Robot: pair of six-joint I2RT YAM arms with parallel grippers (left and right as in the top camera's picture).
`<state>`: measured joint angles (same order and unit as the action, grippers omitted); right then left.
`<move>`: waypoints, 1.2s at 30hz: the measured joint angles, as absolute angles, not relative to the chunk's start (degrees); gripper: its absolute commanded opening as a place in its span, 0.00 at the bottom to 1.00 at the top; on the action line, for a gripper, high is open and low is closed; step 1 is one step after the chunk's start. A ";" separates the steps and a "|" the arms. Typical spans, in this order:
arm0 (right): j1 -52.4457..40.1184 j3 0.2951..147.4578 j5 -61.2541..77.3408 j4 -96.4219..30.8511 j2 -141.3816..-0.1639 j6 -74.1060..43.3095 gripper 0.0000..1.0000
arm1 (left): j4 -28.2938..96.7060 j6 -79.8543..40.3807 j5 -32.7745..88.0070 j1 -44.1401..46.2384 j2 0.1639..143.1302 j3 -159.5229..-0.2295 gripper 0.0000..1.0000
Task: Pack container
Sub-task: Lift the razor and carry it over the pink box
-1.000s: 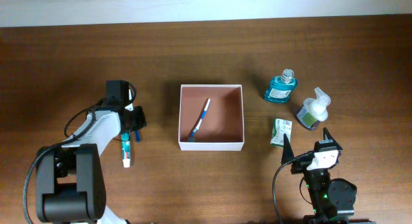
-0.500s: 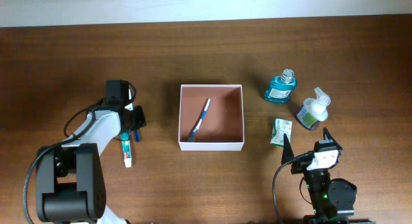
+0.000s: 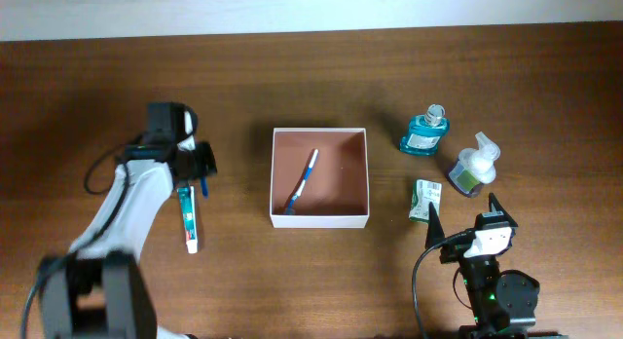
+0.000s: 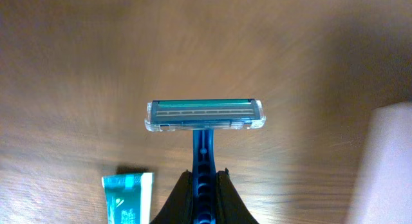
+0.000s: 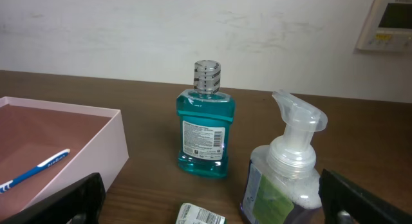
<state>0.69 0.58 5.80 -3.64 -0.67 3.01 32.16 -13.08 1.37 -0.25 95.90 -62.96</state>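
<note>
Item 1. Right gripper (image 3: 461,210): nearest the robot's base, on the right side of the table (image 3: 292,76). Jaws spread wide, nothing between them.

Item 2. Green-and-white packet (image 3: 425,199): flat on the wood just beyond the right gripper, to the right of the container and not touching it.

Item 3. Toothpaste tube (image 3: 189,220): lying on the left side, white cap toward the robot, well apart from the container.

Item 4. Container (image 3: 320,219): square, white walls, pinkish-brown floor, at table centre between the two arms. Contents: one blue-and-white toothbrush (image 3: 304,181), laid at a slant.

Item 5. Left gripper (image 4: 205,201): just beyond the tube's far end, left of the container. Jaws closed on the blue handle of a razor (image 4: 205,114); the cartridge stands clear of the fingertips, blades facing the wrist camera.

Item 6. Pump bottle (image 3: 472,168): upright, white pump head, right of the container.

Item 7. Mouthwash bottle (image 3: 424,132): upright, teal liquid, farthest, beside the pump bottle.
</note>
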 measured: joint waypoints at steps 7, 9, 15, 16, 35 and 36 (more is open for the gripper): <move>0.69 0.58 5.80 -3.64 -0.67 3.01 0.99 | 31.99 -14.66 5.58 2.92 81.32 -66.02 0.01; 0.69 0.58 5.80 -3.64 -0.67 2.98 0.99 | 31.99 -15.16 6.04 4.91 79.81 -66.06 0.00; 0.69 0.58 5.80 -3.64 -0.67 3.01 0.99 | 32.10 -17.19 7.11 13.17 79.37 -66.04 0.01; 0.69 0.58 5.80 -3.64 -0.67 2.98 0.99 | 31.99 -17.58 7.11 14.46 79.37 -66.04 0.01; 0.69 0.58 5.80 -3.64 -0.67 3.01 0.99 | 29.02 -23.70 3.51 30.44 87.31 -66.06 0.01; 0.69 0.58 5.80 -3.64 -0.67 3.01 0.99 | 28.91 -23.83 2.61 30.94 88.58 -66.06 0.01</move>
